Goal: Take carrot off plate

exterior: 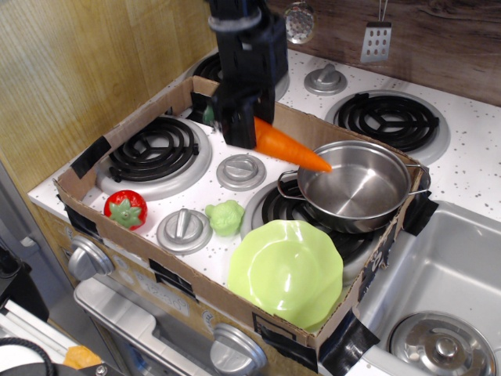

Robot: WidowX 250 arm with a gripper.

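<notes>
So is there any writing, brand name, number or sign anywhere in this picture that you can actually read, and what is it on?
None: no readable text shows anywhere.
The knobs, the steel pot, the plate and the carrot in the gripper are all plain.
The cardboard box has only black tape patches, with no print visible.
The hanging spatula shows holes, not letters.

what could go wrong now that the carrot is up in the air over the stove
The fingers hold the carrot only near its green end, so the long orange body sticks out sideways and could pivot or slip loose. Its tip hangs over the rim of the steel pot, so lowering here could knock the pot or drop the carrot into it. The cardboard wall runs close behind the arm and could be clipped on a sideways move.
</notes>
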